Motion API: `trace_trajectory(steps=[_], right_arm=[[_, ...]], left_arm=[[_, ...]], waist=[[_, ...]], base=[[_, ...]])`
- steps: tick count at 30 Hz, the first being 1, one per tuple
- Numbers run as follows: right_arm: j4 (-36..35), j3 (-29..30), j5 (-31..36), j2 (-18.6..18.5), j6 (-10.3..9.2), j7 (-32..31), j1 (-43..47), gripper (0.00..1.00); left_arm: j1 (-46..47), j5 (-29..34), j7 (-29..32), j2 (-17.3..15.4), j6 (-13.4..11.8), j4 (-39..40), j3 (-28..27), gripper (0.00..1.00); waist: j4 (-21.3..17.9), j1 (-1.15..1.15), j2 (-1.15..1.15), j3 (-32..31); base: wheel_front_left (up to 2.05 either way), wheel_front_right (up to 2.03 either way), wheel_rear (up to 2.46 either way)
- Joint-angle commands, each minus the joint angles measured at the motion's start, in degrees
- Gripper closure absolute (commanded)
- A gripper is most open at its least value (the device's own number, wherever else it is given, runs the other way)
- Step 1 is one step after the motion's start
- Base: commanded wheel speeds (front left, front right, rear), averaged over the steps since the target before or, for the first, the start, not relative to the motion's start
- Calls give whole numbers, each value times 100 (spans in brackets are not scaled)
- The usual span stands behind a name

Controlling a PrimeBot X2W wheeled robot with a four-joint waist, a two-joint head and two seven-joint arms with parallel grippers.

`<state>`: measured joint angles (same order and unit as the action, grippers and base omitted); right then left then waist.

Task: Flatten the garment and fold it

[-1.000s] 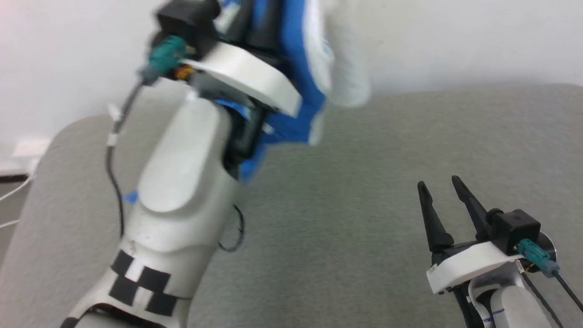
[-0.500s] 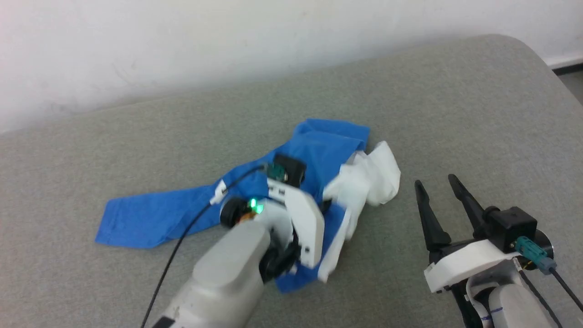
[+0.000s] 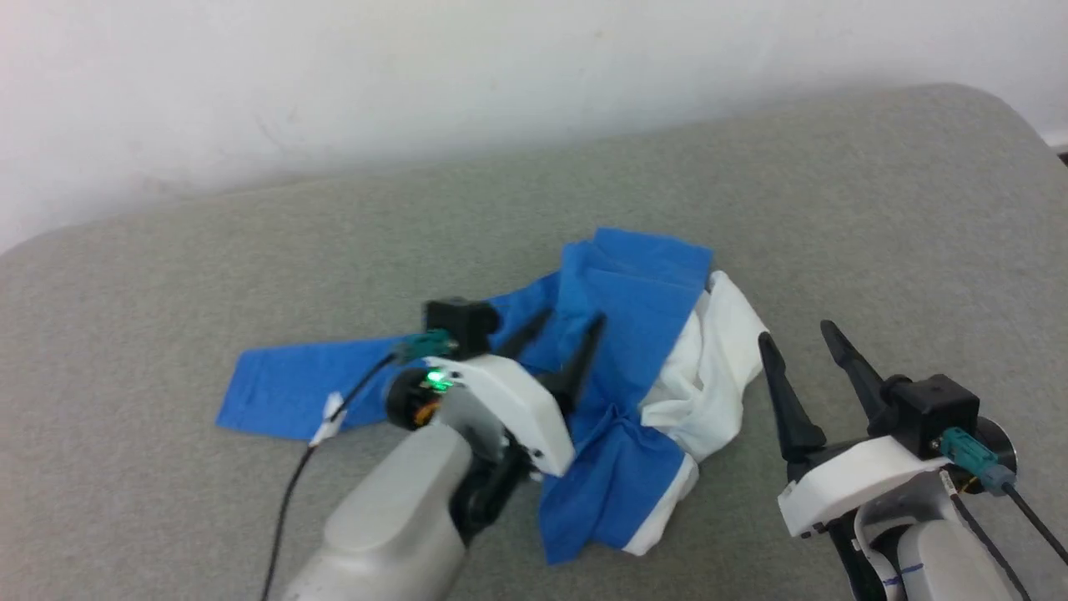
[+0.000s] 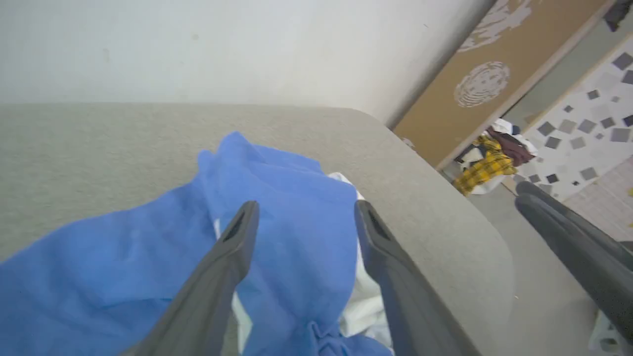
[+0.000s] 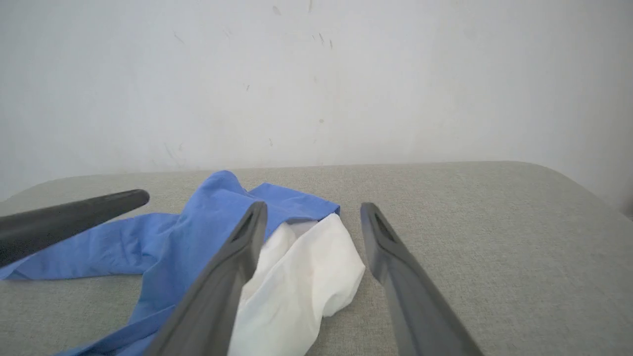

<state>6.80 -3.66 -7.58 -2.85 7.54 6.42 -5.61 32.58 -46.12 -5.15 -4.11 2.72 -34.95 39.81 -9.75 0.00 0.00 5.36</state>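
The garment (image 3: pixel 634 334) lies crumpled in the middle of the grey table (image 3: pixel 876 192). One blue sleeve stretches flat to the left, and another blue part is folded over the bunched white body (image 3: pixel 709 376). My left gripper (image 3: pixel 573 317) hovers open just over the blue cloth (image 4: pixel 296 232), with nothing between its fingers (image 4: pixel 237 237). My right gripper (image 3: pixel 797 334) stands open at the garment's right edge, its left finger (image 5: pixel 232 257) lying in front of the white cloth (image 5: pixel 306 277). One finger of the left gripper (image 5: pixel 74 215) reaches in from the left in the right wrist view.
A white wall runs behind the table. Beyond the table's rounded right corner (image 4: pixel 474 232), the left wrist view shows a patterned floor, a brown board (image 4: pixel 494 84) and a pile of clothes (image 4: pixel 487 165). Bare table lies around the garment on all sides.
The left arm brought the garment down from high in the air onto the table and let go; its fingers now stand open. The head camera shifted. The right gripper stayed put.
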Motion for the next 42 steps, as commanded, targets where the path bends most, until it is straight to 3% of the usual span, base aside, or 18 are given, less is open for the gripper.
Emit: trace_trajectory(steps=[1, 4, 9, 13, 20, 31, 32, 33, 34, 35, 36, 42], right_arm=[[-55, 8, 21, -3, -5, -44, 32, 0], [-133, 13, 13, -3, -5, -135, -4, 0], [-169, 68, -194, -3, -5, -571, -185, 0], [50, 197, -650, -3, -5, -1421, -455, 0], [792, 713, -1290, -3, -5, -2941, -1138, 0], [1683, 991, -1389, -3, -5, -3266, -2042, 0], [1721, 981, -1413, -3, -5, -3199, -2104, 4], [1754, 974, -1392, -3, -5, -3118, -2158, 40], [1782, 928, -1375, -3, -5, -3060, -2200, 63], [1778, 908, -1370, -3, -5, -2939, -2243, 91], [1772, 898, -1342, -3, -5, -2802, -2275, 100], [1412, 1022, -1044, -3, -5, -2098, -2175, 100]], left_arm=[[-159, 116, -325, -165, -132, 113, -111, 0], [-339, 432, -862, -498, -519, 491, -392, 0], [-896, 1033, -980, -939, -1090, 1500, -1174, 0], [-1548, 1615, -983, -1080, -1307, 2397, -1889, 0], [-2203, 2319, -984, -916, -1292, 3115, -2777, 0], [-2311, 2762, -985, -421, -884, 3117, -3322, 0], [-2312, 2799, -985, -383, -849, 3095, -3355, 0], [-2314, 2832, -985, -349, -817, 3074, -3386, 0], [-2317, 2863, -985, -319, -788, 3056, -3420, 0], [-2323, 2894, -985, -293, -764, 3041, -3458, 0], [-2335, 2920, -985, -268, -742, 3027, -3495, 0], [-2428, 3029, -985, -161, -617, 2936, -3672, 0]], waist=[[250, 0, 0, -167], [406, 0, 0, -201], [661, 0, 0, -106], [828, 0, 0, 67], [1135, 0, 0, 408], [1436, 0, 0, 640], [1445, 0, 0, 640], [1450, 0, 0, 636], [1449, 0, 0, 628], [1440, 0, 0, 612], [1426, 0, 0, 587], [1288, 0, 0, 373]], base=[[0, 0, 0], [0, 0, 0], [0, 0, 0], [0, 0, 0], [0, 0, 0], [0, 0, 0], [0, 0, 0], [0, 0, 0], [0, 0, 0], [0, 0, 0], [0, 0, 0], [0, 0, 0]])
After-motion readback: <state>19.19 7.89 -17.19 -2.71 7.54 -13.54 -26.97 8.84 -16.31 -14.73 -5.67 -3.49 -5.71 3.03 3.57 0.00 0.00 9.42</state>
